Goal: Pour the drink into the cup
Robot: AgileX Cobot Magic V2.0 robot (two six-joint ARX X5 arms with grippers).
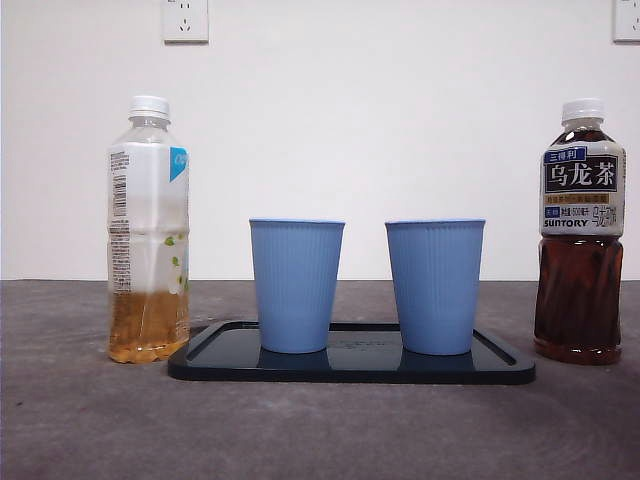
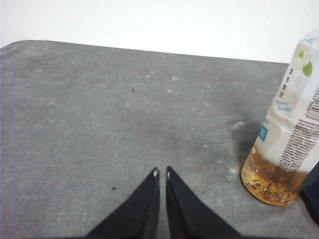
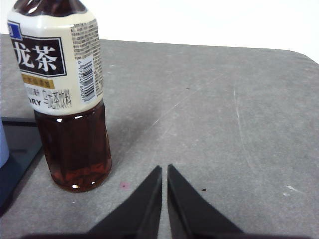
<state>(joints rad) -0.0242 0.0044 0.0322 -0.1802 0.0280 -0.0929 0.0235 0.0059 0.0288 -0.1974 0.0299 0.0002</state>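
Note:
Two blue ribbed cups (image 1: 296,285) (image 1: 435,286) stand upright on a black tray (image 1: 350,366) in the front view. Left of the tray stands a capped bottle of pale amber tea (image 1: 148,232), about a quarter full, also seen in the left wrist view (image 2: 286,134). Right of the tray stands a capped dark oolong tea bottle (image 1: 580,235), nearly full, close in the right wrist view (image 3: 65,94). My left gripper (image 2: 161,172) is shut and empty, off to the side of the pale bottle. My right gripper (image 3: 164,169) is shut and empty beside the dark bottle.
The grey tabletop (image 1: 90,420) runs to a white wall with two sockets (image 1: 185,20) high up. The tray's corner (image 3: 15,149) shows beside the dark bottle in the right wrist view. Neither arm shows in the front view.

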